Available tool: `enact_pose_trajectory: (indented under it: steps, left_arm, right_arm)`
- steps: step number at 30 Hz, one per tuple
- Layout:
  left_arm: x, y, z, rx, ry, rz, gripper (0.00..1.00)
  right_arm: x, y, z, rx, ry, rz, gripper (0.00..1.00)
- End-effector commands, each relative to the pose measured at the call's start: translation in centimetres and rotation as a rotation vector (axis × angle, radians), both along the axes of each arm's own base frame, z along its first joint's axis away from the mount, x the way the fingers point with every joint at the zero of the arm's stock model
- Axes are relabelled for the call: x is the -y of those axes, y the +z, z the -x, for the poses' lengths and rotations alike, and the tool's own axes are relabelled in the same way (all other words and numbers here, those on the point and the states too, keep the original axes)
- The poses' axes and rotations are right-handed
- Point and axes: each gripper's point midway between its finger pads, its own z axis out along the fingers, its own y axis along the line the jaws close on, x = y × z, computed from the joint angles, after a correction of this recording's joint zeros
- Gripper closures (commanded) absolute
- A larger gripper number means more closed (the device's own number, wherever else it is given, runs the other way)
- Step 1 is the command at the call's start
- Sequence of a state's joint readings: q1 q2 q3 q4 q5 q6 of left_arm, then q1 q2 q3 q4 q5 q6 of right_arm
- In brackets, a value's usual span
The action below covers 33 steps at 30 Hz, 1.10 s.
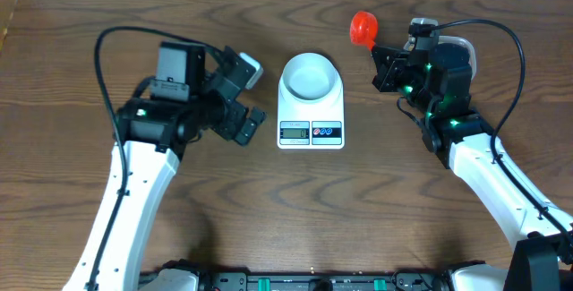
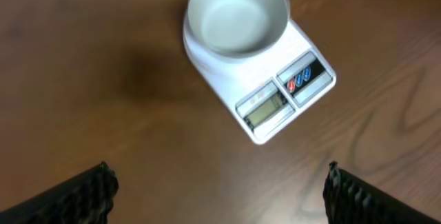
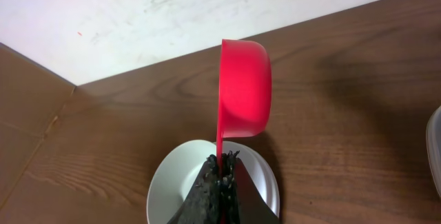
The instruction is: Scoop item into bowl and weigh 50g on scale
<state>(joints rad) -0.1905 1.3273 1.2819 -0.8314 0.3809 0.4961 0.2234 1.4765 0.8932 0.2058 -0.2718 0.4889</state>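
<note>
Red scoop (image 3: 244, 89) pinched tight by its handle in the right fingers (image 3: 207, 196), tipped on edge over the table (image 1: 295, 201), white bowl (image 1: 310, 76) sitting on the scale (image 1: 310, 112), left fingers (image 2: 76, 196) spread wide nearby.

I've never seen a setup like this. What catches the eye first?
The bright red scoop, pinched by its handle in the right gripper, at the upper right of the overhead view. Then the empty white bowl sitting on the white scale in the middle, with the left gripper open beside it.
</note>
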Motion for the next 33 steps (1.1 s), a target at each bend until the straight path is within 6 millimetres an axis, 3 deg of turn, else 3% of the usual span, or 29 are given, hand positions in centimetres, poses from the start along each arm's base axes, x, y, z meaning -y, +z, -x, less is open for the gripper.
enact_pose_trajectory:
  steps: [1, 12, 20, 33]
  left_arm:
    - [0.5, 2.1, -0.4, 0.081, -0.073, -0.003, 0.02]
    - [0.7, 3.2, -1.7, 0.135, -0.039, 0.031, 0.02]
    - [0.7, 3.2, -1.7, 0.135, -0.037, 0.029, 0.02]
    - [1.4, 3.3, -1.3, 0.122, -0.063, 0.067, 0.02]
  right_arm:
    - [0.2, 1.3, -0.6, 0.036, -0.005, 0.008, 0.99]
    - [-1.2, 0.5, 1.0, -0.027, 0.130, -0.045, 0.99]
    - [-0.6, -0.5, 3.0, -0.114, 0.267, -0.107, 0.99]
    - [0.4, -0.5, 2.8, -0.092, 0.268, -0.087, 0.99]
